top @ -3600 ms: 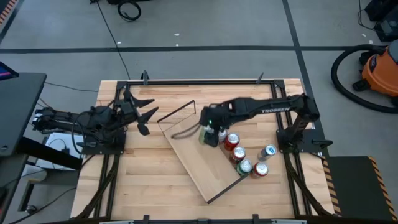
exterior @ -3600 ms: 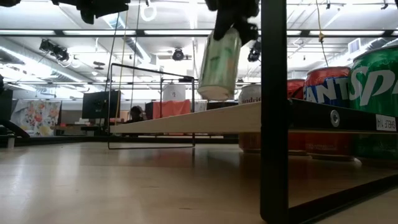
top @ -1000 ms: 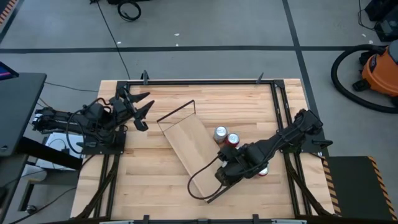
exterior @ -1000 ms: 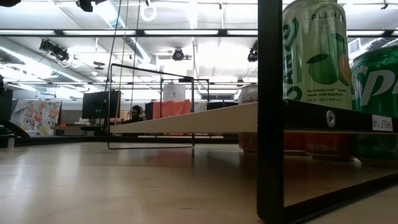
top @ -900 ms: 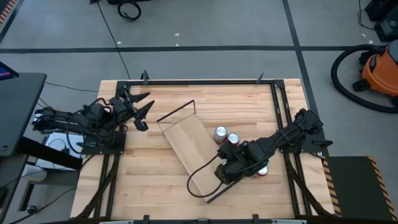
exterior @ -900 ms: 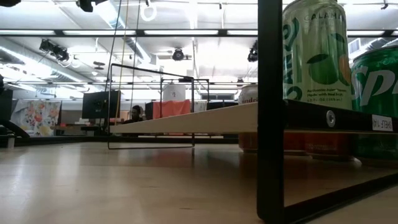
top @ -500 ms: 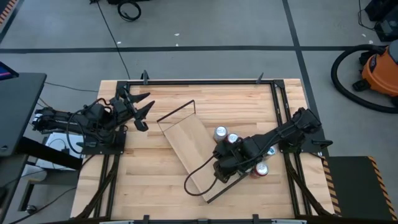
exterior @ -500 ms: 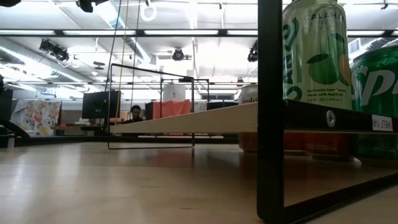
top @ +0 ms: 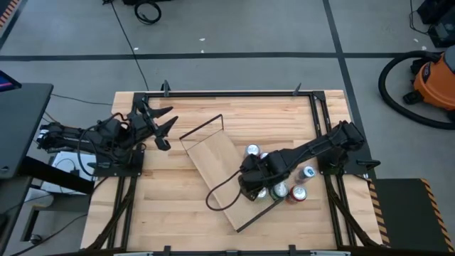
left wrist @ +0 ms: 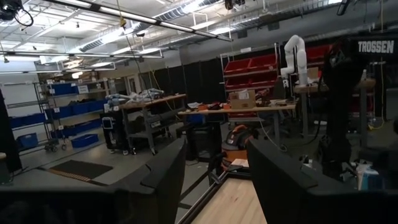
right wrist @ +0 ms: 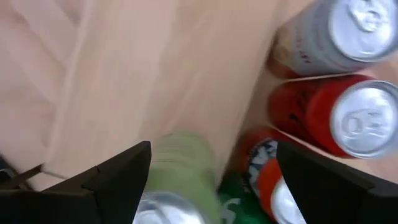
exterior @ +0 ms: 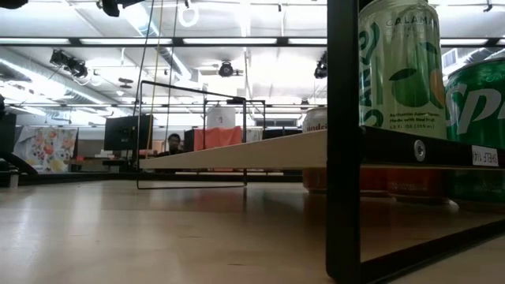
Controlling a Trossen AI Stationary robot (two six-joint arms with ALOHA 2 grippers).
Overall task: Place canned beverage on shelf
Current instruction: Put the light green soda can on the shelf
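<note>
The right gripper (top: 250,186) is positioned over the near end of the shelf (top: 213,163), its fingers (right wrist: 112,177) spread wide in the right wrist view with a pale green can (right wrist: 180,180) seen between them; contact with the can cannot be made out. In the low view, that green can (exterior: 398,67) is shown standing upright on the shelf board (exterior: 260,150), a detail hidden beneath the arm in the high view. A silver can (top: 252,151) and further cans (top: 298,193) are clustered on the tabletop (top: 170,213) just beside the shelf's right edge. The left gripper (top: 162,124) is held at the far left of the table, fingers parted and empty.
</note>
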